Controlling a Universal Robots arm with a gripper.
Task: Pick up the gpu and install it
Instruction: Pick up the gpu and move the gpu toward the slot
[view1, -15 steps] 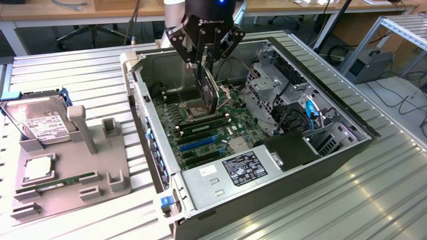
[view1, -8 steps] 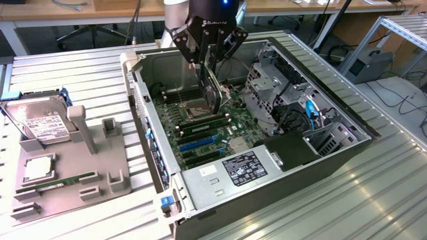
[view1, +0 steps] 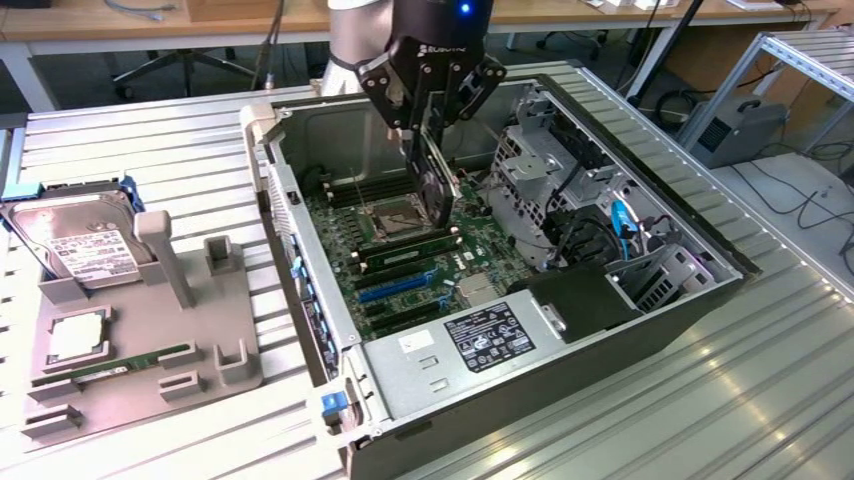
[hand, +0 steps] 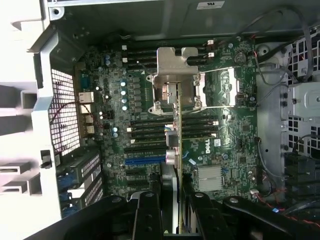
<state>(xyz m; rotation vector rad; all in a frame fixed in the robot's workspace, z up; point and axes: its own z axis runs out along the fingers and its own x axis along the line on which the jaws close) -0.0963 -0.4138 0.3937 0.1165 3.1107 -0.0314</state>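
hanging edge-down in the black pincer (view1: 430, 125) clamped on it, the thin dark circuit-board gpu (view1: 438, 185) hovers over the silver cpu socket (hand: 175, 67), seemingly crosswise to the long blue slot (hand: 145, 161).

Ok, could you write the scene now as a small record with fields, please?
claw: shut on the gpu, above the open computer case
gpu: held edge-down over the motherboard, not in a slot
computer case: lying on its side, open
grey tray: at the exterior view's left, holds the hard drive and the RAM stick
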